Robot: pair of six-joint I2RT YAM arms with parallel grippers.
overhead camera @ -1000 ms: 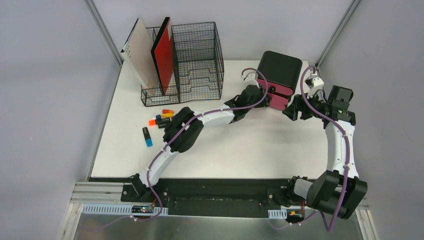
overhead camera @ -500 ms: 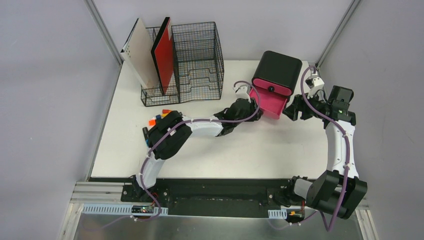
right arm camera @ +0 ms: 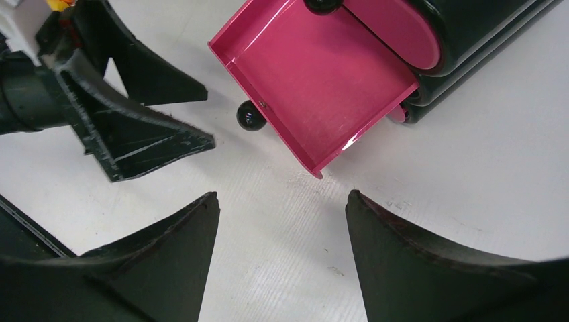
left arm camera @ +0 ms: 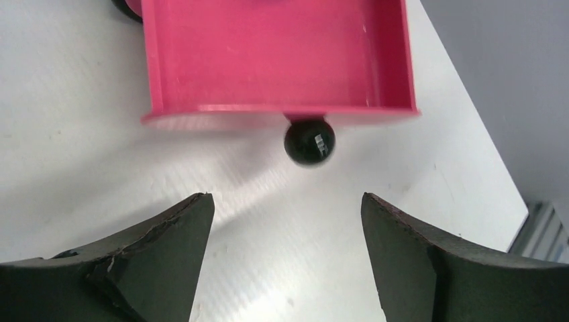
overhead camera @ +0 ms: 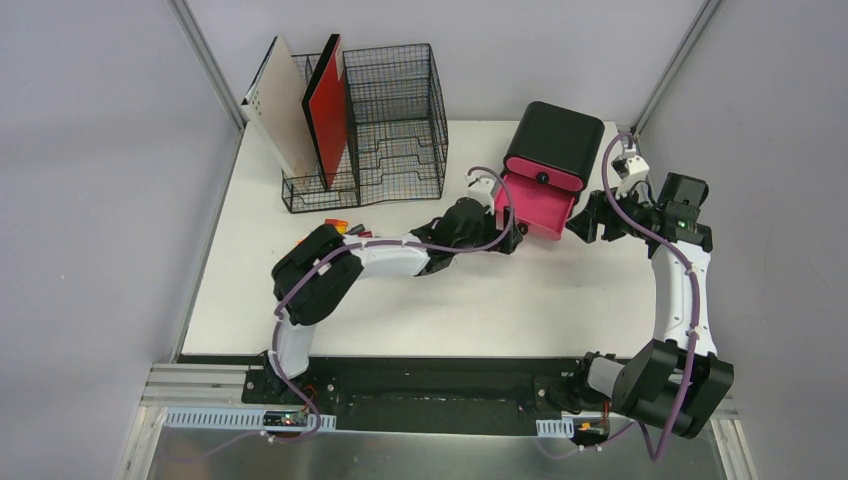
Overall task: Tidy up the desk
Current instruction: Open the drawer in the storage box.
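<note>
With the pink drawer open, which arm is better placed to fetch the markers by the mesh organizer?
Probably left. The markers peek out beside its forearm, and the left gripper is open and empty by the drawer knob. The right gripper, also open, sits beyond the pink drawer.
</note>
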